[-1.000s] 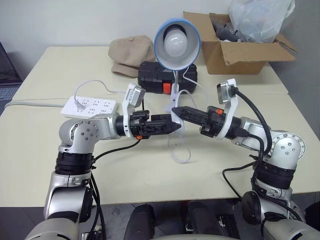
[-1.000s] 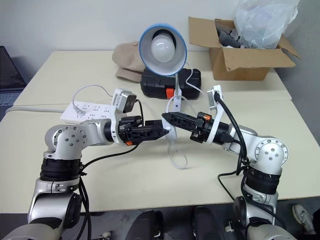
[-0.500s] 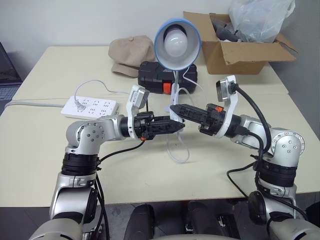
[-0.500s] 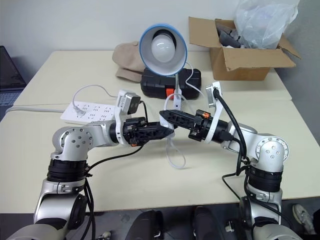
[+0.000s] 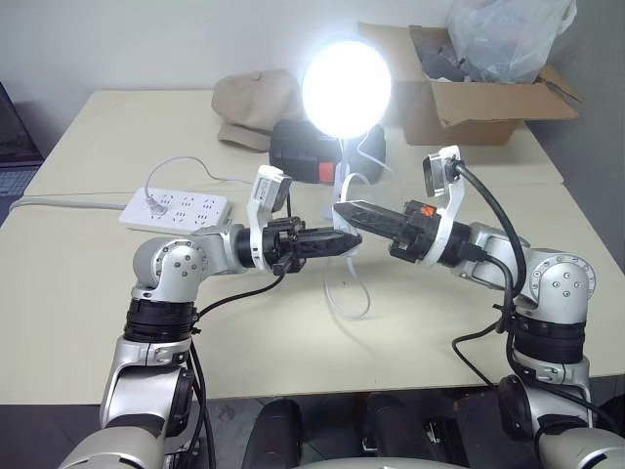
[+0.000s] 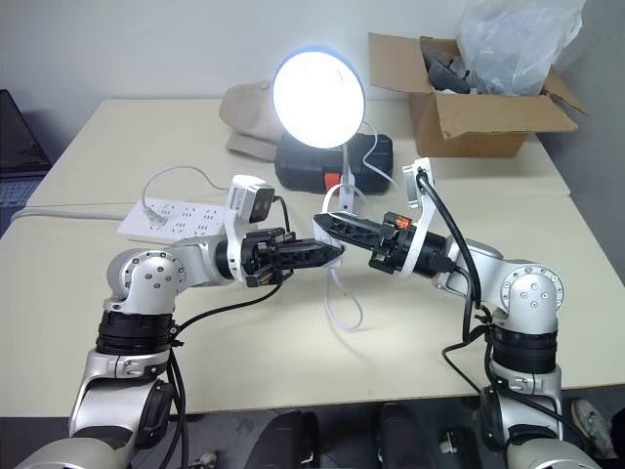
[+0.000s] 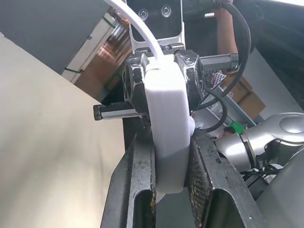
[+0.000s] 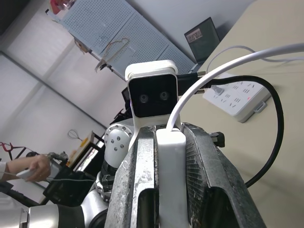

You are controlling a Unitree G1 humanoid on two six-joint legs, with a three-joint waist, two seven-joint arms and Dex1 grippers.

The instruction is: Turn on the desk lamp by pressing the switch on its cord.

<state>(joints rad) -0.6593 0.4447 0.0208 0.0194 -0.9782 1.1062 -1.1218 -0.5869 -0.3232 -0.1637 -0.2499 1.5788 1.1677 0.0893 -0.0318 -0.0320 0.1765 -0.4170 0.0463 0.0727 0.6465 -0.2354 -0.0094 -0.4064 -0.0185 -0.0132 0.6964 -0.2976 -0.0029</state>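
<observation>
One desk lamp [image 5: 346,89], lit, its glare washing out bulb and shade; it stands near the table's [image 5: 88,322] middle. One switch [image 7: 167,130], raised above mid-table, clamped from opposite sides by two grippers: left gripper [image 5: 342,241] and right gripper [image 5: 344,210], both closed on it. One cord [image 5: 344,298] loops down to the table. One power strip [image 5: 176,209] near the left edge. Cardboard box [image 5: 469,93] at the far right corner, contents unclear. Beige tabletop, white wall behind.
</observation>
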